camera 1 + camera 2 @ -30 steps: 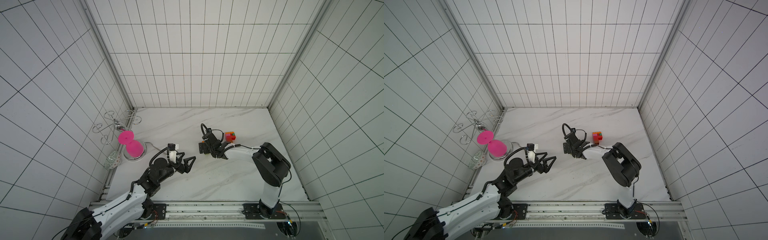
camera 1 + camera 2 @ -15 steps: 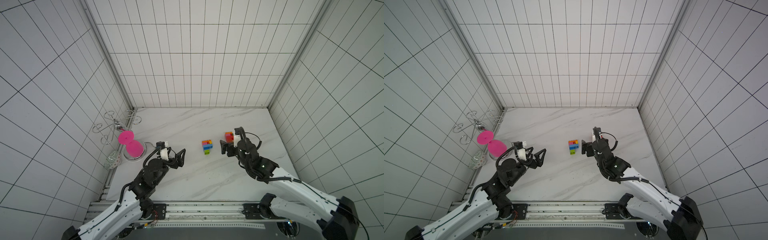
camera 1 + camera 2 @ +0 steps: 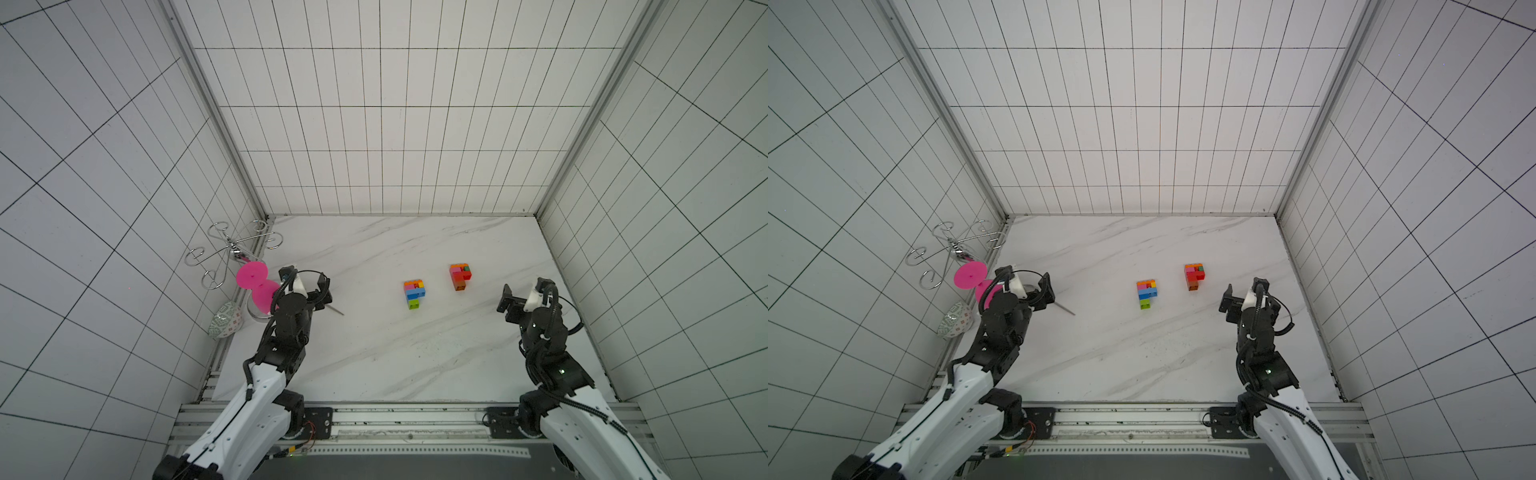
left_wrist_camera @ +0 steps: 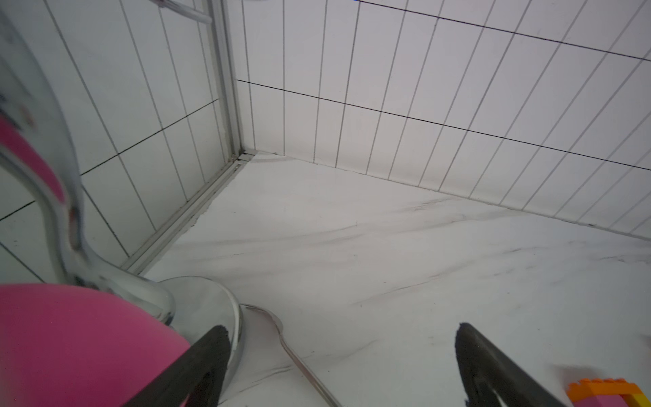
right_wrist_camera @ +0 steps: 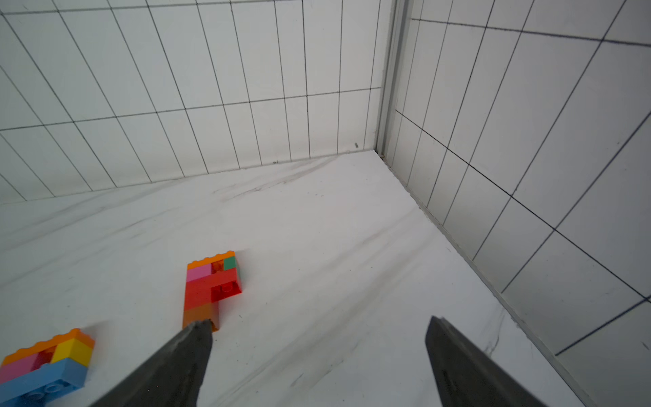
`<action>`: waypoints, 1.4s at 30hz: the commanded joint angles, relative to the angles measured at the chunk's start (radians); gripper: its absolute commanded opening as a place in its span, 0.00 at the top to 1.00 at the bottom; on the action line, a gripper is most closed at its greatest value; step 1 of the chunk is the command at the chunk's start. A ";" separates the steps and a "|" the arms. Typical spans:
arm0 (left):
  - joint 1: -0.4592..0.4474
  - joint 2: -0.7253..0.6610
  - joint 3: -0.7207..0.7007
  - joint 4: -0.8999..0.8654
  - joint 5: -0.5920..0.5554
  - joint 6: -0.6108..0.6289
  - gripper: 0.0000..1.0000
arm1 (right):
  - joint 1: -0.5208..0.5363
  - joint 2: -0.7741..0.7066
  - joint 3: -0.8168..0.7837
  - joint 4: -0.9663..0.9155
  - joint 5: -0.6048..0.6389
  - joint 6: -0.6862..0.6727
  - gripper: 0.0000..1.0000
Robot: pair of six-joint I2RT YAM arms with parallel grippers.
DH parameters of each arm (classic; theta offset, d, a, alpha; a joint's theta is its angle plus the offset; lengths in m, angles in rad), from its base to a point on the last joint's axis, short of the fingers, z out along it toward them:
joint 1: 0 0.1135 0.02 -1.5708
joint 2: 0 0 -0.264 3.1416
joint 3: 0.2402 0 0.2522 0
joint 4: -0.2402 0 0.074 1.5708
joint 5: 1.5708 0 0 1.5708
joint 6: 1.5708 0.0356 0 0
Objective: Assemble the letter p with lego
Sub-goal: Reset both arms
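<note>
Both arms have drawn back from the middle of the marble table (image 3: 374,353) since a second ago, and the right one no longer stretches across the bricks. By the left wall stand a wire stand (image 3: 232,249) and a pink hourglass-shaped thing (image 3: 251,276). Just beside them is the left gripper (image 4: 340,334), jaws spread wide and empty, with a metal spoon (image 4: 292,352) on the table near it. Near the centre rests a P-shaped lego block (image 3: 414,293) of orange, pink, yellow, blue and lime bricks. To its right, apart from it, sits a second lego block (image 3: 459,276) in red, orange and pink. Further right, the right gripper (image 5: 318,326) hovers with jaws spread, holding nothing.
</note>
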 commanded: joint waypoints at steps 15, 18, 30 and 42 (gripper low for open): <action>0.085 0.568 -0.010 0.670 0.020 0.156 0.03 | -0.337 0.637 -0.099 0.783 -0.278 0.091 0.02; 0.086 0.653 -0.012 0.767 -0.004 0.172 0.03 | -0.329 0.731 -0.045 0.814 -0.386 0.005 0.02; 0.087 0.758 0.034 0.776 0.170 0.247 0.03 | -0.228 0.962 0.114 0.767 -0.344 -0.115 0.01; 0.086 0.754 0.036 0.767 0.170 0.246 0.03 | -0.222 0.955 0.118 0.744 -0.345 -0.120 0.01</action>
